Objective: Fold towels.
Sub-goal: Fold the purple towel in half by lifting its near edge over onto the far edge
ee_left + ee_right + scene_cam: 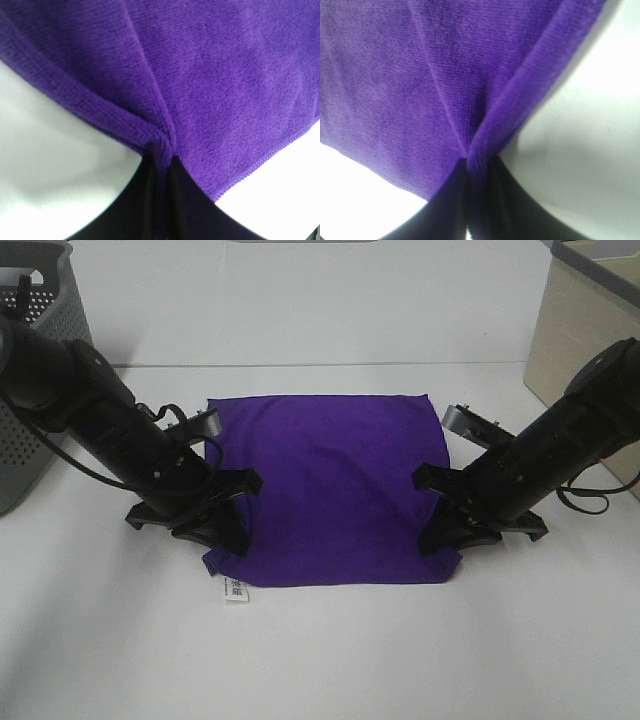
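Closest to us, at the near edge of the towel, we saw its small white tag lying flat on the white table. We found the towel, deep purple and roughly square, spread out in the middle of the table between the two arms. The left gripper was down on the towel's left edge, toward the near corner, and the right gripper sat the same way on the right edge. In the left wrist view we saw the dark fingers closed tight on the towel's hem, the cloth gathered into a ridge running away from the pinch. In the right wrist view the fingers were likewise drawn together on a pinched fold of the edge, with creases fanning out from it. We noted a grey perforated basket at the far left of the table, well apart from the towel.
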Robot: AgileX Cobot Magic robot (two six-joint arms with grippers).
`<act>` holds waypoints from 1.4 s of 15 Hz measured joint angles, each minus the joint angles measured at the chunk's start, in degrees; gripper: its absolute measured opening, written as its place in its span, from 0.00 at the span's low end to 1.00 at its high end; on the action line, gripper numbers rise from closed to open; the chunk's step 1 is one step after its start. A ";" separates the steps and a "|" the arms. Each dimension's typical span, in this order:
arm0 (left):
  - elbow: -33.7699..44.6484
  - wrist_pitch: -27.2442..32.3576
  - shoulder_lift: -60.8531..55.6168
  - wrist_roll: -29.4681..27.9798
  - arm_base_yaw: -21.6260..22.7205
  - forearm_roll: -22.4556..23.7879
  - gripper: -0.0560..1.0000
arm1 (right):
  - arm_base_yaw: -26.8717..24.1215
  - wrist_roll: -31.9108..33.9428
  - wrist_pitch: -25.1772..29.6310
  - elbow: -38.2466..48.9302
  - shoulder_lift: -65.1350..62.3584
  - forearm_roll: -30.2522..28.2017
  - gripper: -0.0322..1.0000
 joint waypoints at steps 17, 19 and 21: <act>-1.72 -3.38 -11.80 3.50 -0.06 2.81 0.06 | 0.57 4.76 3.04 -10.14 -11.86 -2.86 0.04; -4.41 -7.56 -12.03 3.21 -0.06 2.81 0.06 | 0.57 4.53 1.72 -16.67 -9.74 -2.86 0.04; -7.73 -11.52 -12.03 3.21 -0.06 3.04 0.06 | 0.57 4.58 0.74 -24.58 -5.39 -4.07 0.04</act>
